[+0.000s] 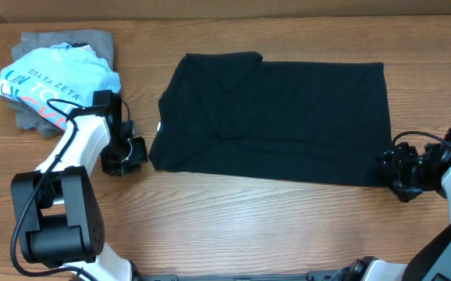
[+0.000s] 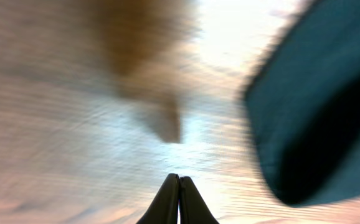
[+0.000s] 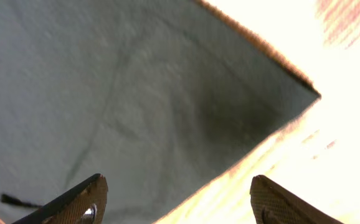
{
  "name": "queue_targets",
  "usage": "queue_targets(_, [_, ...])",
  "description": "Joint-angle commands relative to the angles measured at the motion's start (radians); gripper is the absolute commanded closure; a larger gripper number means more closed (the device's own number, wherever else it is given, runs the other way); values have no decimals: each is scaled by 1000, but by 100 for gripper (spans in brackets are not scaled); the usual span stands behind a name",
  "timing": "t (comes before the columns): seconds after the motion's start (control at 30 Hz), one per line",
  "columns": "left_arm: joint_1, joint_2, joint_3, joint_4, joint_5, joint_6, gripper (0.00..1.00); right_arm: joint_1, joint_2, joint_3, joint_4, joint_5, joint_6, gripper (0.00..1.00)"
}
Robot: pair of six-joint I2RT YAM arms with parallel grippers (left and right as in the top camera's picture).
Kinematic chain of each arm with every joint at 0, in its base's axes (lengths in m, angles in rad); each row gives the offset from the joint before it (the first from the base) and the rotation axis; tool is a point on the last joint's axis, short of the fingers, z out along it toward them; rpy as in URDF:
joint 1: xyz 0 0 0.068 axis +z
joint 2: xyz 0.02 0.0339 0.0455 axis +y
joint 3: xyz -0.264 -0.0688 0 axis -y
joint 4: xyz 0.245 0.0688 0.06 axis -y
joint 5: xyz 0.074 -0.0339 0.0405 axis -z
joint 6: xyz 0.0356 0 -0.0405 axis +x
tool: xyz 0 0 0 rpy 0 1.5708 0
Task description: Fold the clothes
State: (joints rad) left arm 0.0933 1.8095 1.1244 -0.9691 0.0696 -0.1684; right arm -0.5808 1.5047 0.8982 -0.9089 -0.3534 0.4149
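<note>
The black T-shirt lies spread flat in the middle of the table, partly folded into a rough rectangle, with a small white label at its left edge. My left gripper is shut and empty just left of the shirt's lower left corner; the blurred left wrist view shows the closed fingers over bare wood with the shirt's edge to the right. My right gripper is open at the shirt's lower right corner; its fingers straddle the fabric's edge.
A light blue "DELTA ZETA" shirt lies on a grey garment at the far left, behind my left arm. The wooden table runs along the front.
</note>
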Motion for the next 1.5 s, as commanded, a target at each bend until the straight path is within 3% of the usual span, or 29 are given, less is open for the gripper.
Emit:
queue_targets(0.0, [11,-24,4,-24,-151,-88,96,4,-1,-7,-41,62,-47,23])
queue_targets(0.2, [92,-24,4,-44,-180,-107,96,10,-1,-71,68,83,-20,23])
queue_targets(0.27, [121,-24,4,-26,-101,-34,96,10,-1,-76,109,83,-18,27])
queue_targets(0.33, [131,-24,4,10,70,65,96,10,-1,-76,136,67,-19,28])
queue_targets(0.37, [127,-24,4,37,191,135,92,10,-1,-76,154,37,-24,28])
queue_targets(0.43, [109,-24,4,69,280,183,86,10,-1,-72,196,-80,-105,29])
queue_targets(0.47, [97,-24,4,82,300,199,80,10,-1,-68,222,-163,-169,35])
queue_targets(0.6, [25,-20,3,143,264,221,57,10,-1,-9,222,-229,-180,32])
queue_targets(0.83, [-48,68,-42,214,170,167,47,10,-1,163,114,-225,-180,30])
queue_targets(0.93, [-60,116,-61,241,165,142,53,10,-1,186,103,-225,-180,28])
queue_targets(1.0, [-61,138,-61,235,157,137,71,10,-1,185,95,-213,-180,28])
queue_targets(1.07, [-59,149,-61,219,101,106,96,10,-1,185,83,-164,-179,27])
queue_targets(1.27, [1,135,-60,119,-137,6,96,10,-1,167,42,-23,-158,25])
queue_targets(1.47, [114,130,-60,85,-158,-5,96,22,15,121,79,5,-156,32])
